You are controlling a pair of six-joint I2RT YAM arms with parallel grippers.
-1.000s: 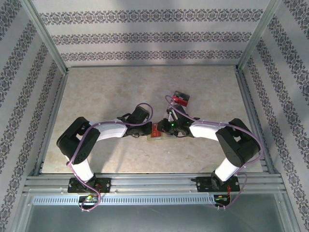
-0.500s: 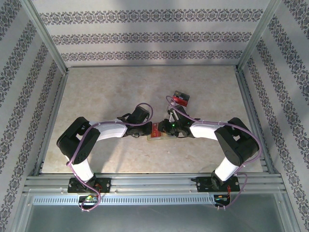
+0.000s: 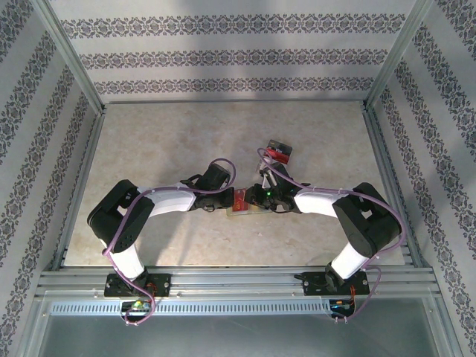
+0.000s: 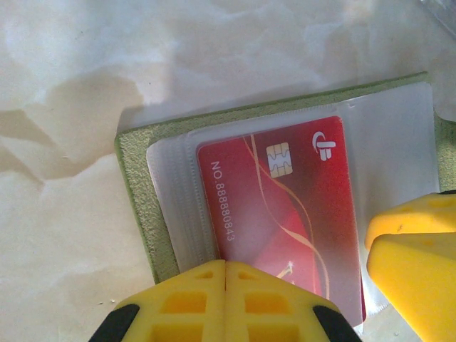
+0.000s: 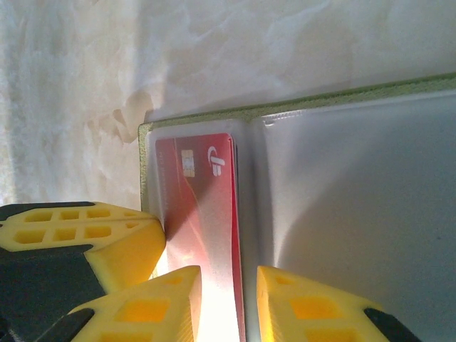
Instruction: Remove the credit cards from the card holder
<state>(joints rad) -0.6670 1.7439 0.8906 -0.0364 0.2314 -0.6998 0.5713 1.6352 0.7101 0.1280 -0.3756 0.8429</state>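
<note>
The olive-green card holder point(image 3: 243, 213) lies spread open on the table between both grippers. In the left wrist view its green edge point(image 4: 135, 199) frames a clear pocket holding a red credit card point(image 4: 285, 206). My left gripper point(image 4: 226, 265) is shut and empty, its tips resting on the pocket's near edge. My right gripper point(image 5: 229, 274) stands slightly open over the same red card point(image 5: 199, 199), the card's long edge lying in the gap between its fingers. The holder's other clear pocket point(image 5: 342, 192) looks empty.
Two loose cards, a red one point(image 3: 278, 154) and a dark one point(image 3: 278, 143), lie on the marble table behind the right gripper. Metal rails point(image 3: 238, 279) and patterned walls close in the workspace. Bare tabletop point(image 3: 163, 141) spreads to the left and back.
Nearly nothing: the right forearm has crept slightly, while both grippers, the holder and the red card stay where they were.
</note>
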